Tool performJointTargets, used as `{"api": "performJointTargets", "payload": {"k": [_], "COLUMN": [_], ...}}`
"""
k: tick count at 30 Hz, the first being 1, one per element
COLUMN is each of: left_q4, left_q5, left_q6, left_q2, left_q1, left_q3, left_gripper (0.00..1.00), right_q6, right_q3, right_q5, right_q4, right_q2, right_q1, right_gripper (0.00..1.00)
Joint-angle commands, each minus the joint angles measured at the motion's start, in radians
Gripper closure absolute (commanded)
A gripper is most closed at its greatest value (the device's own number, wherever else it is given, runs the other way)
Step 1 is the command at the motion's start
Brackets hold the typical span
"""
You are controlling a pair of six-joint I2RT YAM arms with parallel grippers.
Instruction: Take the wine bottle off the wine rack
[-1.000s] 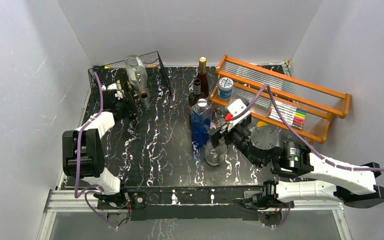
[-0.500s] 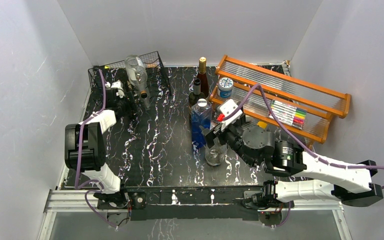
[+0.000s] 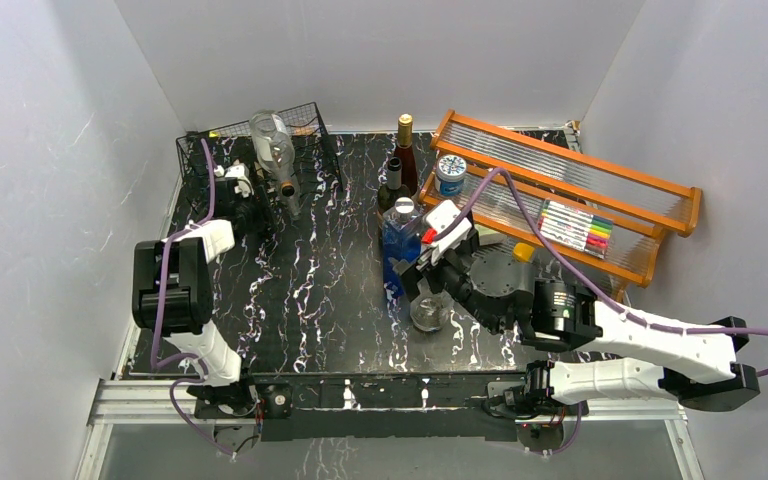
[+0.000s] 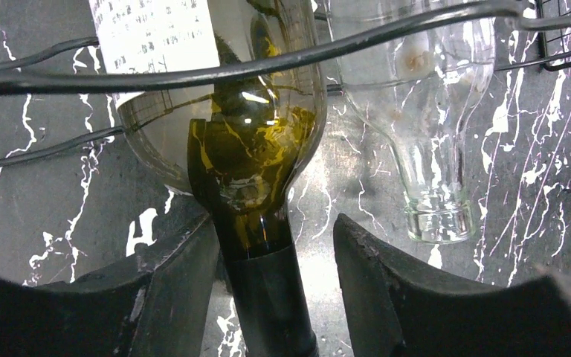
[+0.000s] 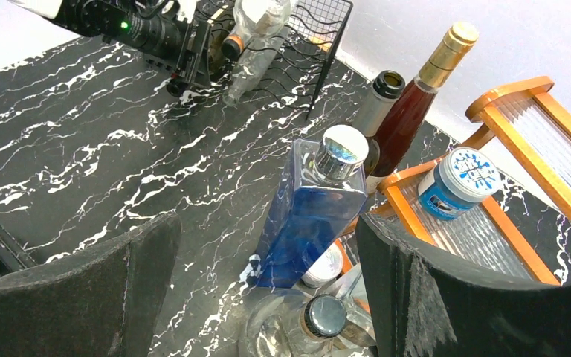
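Note:
The wine bottle [image 4: 245, 149] is dark green with a white label and lies in the black wire wine rack [image 4: 386, 30], its neck pointing out toward me. My left gripper [image 4: 275, 227] straddles that neck. The left finger sits against it, while a narrow gap remains at the right finger [image 4: 372, 282]. In the top view the left gripper [image 3: 258, 205] is at the front of the wine rack [image 3: 315, 125] in the far left corner. My right gripper [image 5: 268, 238] is open and holds nothing. It hovers over a clear round bottle with a black cap [image 5: 326, 316].
An empty clear bottle [image 4: 424, 111] lies in the rack beside the wine bottle. A blue square bottle [image 3: 401, 245] and two dark bottles [image 3: 400, 165] stand mid-table. An orange tiered shelf [image 3: 600, 190] with jars and markers fills the right side.
The left jaws have narrowed around the bottle neck. The right arm has shifted left and forward toward the blue bottle, its jaws still wide.

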Motion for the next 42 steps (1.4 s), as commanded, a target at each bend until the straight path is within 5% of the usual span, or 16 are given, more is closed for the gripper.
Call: {"api": "performJointTargets", "payload": {"k": [1,13,20,42], "left_q4": [0.036,0.028,-0.013,-0.244], "left_q5": [0.029,0.048,0.036,0.139], "left_q6": [-0.001,-0.021,0.009,-0.205], "left_q2": [0.019,0.004,-0.051,-0.412], "left_q1": [0.013,0.013,0.013,0.015], "left_q3": [0.003,-0.013,-0.035,-0.162], "left_gripper": [0.47,0.60,0.80,0.84], "right_q6": [0.015,0.036,0.018,-0.009], "right_q3": [0.077,0.055,0.029,-0.006], "right_q5": [0.012,0.020,0.013,0.007], "right_q4": [0.011,-0.007,0.009,-0.025], "right_q2": [-0.021,-0.047,-0.077,-0.126], "right_q1": [0.000,0.000,0.000,0.000], "right_gripper": [0.02,0.02,0.02,0.02]}}
